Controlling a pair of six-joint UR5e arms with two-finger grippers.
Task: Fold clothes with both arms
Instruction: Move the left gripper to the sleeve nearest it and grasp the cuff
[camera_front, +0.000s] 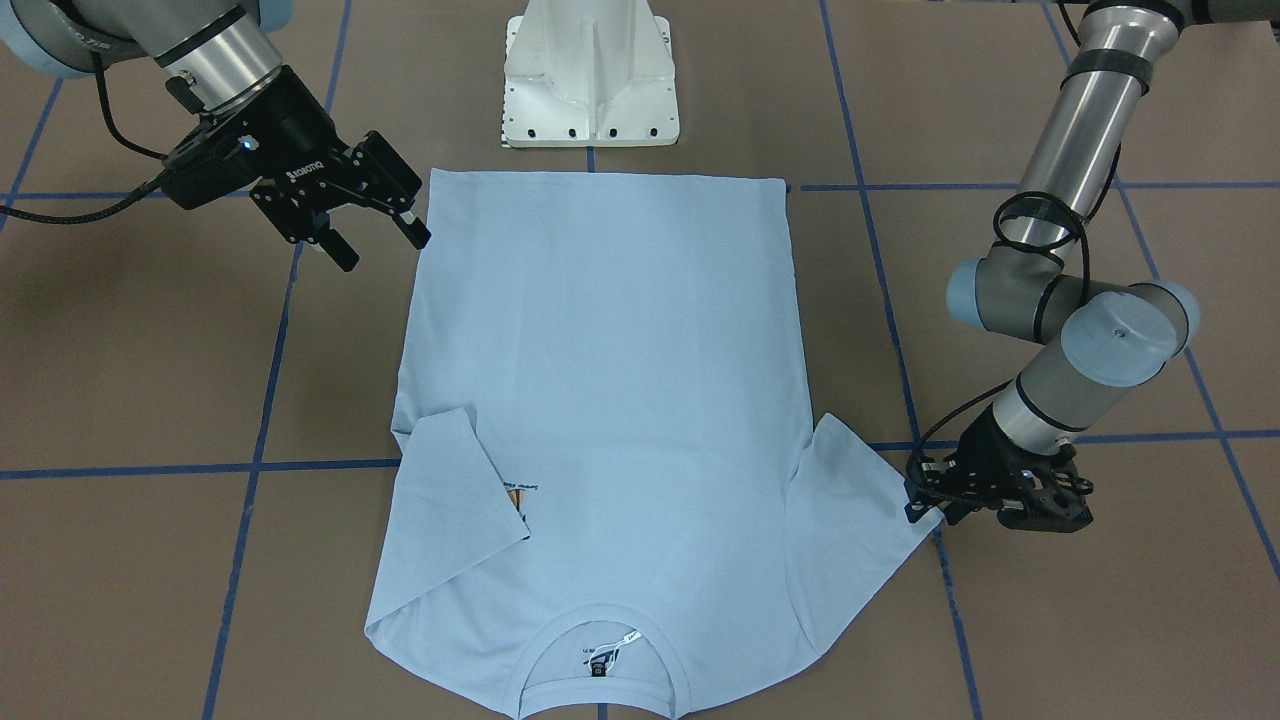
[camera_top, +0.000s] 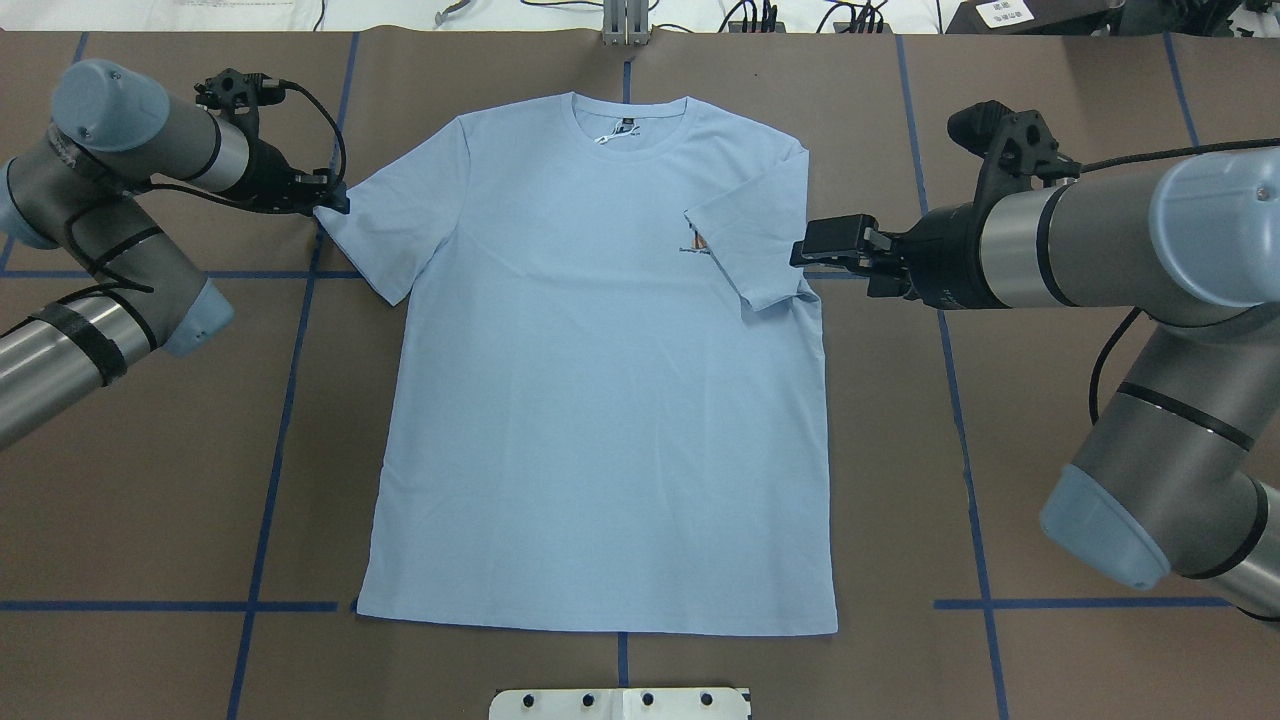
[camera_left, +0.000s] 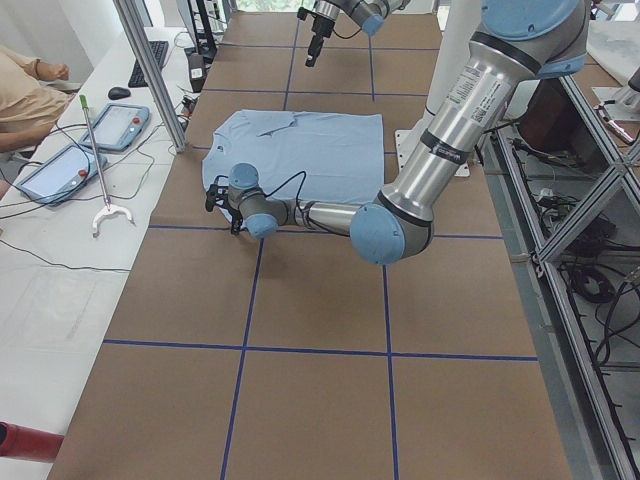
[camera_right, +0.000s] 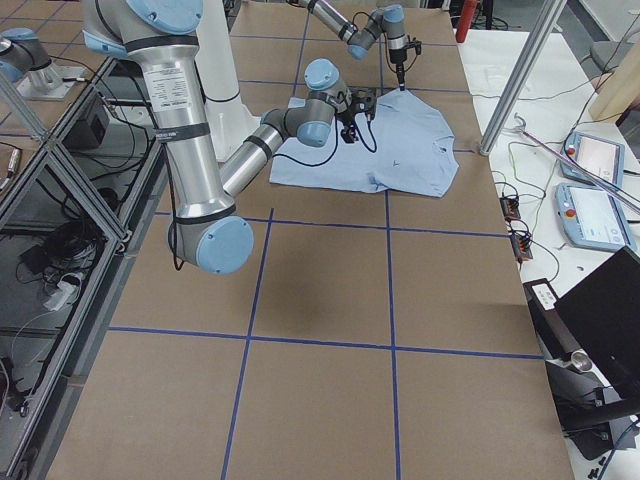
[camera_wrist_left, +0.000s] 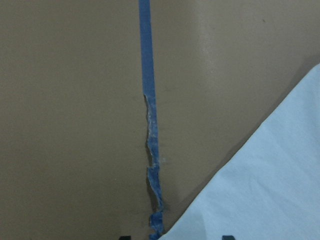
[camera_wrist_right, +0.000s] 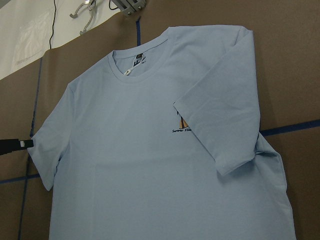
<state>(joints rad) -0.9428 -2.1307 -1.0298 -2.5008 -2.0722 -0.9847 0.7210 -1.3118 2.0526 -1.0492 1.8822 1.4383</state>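
A brown table (camera_top: 150, 500) gridded with blue tape (camera_top: 270, 480) adjoins a white bench (camera_left: 40, 290) carrying two pendant screens (camera_left: 122, 127).

The table (camera_top: 1050, 150) is covered with brown paper, which is divided into large squares by lines of blue tape (camera_top: 283, 430). In the left wrist view, one tape line is seen torn and frayed along part of its length. A light blue T-shirt (camera_top: 600, 420) is laid flat at the centre of the overhead view, with its collar (camera_top: 630, 130) toward the top of the frame and its hem toward the bottom. The flat sleeve (camera_top: 390, 235) at centre left is spread out on the paper. The folded sleeve (camera_top: 750, 245) at centre right is turned inward over the chest, partly covering a small print (camera_top: 698, 243). A white base plate (camera_top: 620, 703) is seen at the bottom centre edge.
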